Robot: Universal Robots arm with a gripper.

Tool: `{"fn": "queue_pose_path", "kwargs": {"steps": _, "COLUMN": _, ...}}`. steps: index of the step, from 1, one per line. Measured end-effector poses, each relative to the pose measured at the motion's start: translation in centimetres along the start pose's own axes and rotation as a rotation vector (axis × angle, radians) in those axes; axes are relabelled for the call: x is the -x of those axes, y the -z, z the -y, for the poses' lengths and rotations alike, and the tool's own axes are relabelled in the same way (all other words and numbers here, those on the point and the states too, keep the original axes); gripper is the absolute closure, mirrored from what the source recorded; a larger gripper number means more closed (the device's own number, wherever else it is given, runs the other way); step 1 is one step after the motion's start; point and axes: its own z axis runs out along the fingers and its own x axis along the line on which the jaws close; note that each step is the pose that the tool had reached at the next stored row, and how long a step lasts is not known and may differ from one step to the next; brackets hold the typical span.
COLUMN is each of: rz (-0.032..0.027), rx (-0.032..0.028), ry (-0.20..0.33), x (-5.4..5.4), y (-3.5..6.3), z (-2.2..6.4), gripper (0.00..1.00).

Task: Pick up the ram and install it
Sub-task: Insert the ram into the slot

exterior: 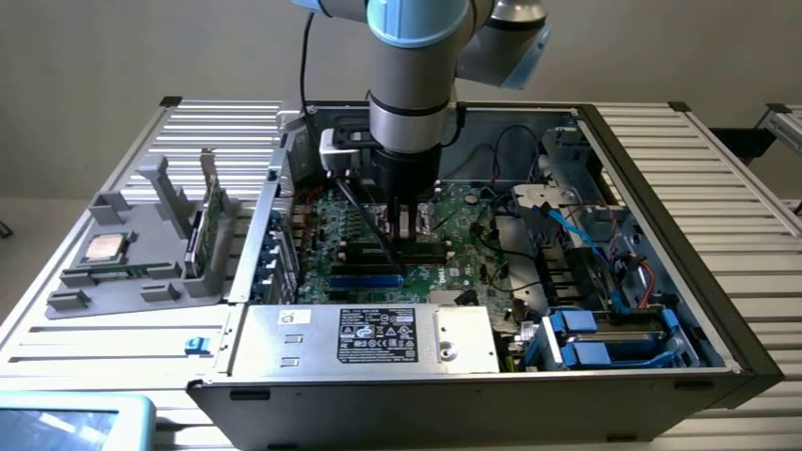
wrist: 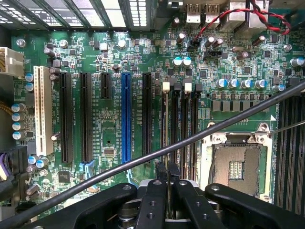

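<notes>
Hovering low over mobo [wrist: 108,131] mem slots [wrist: 184,129], gripper [wrist: 167,171] had jaws clenched; black cable [wrist: 200,133] crossed in front, CPU socket [wrist: 236,167] just beside, room toward blue slot [wrist: 126,117].

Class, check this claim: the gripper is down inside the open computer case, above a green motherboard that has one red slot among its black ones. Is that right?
Not quite. The slot is blue, not red, as the wrist view shows. The gripper is inside the open computer case, above the green motherboard.
</notes>
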Motion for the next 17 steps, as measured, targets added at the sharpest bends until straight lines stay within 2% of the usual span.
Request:
{"fn": "queue_pose_path", "kwargs": {"steps": 13, "rz": 0.0034, "rx": -0.0007, "ry": 0.000, "x": -0.06, "y": 0.03, "z": 0.02, "gripper": 0.89}}
{"fn": "queue_pose_path", "kwargs": {"steps": 17, "rz": 0.0037, "rx": -0.0030, "ry": 0.000, "x": -0.06, "y": 0.04, "z": -0.05, "gripper": 0.89}}
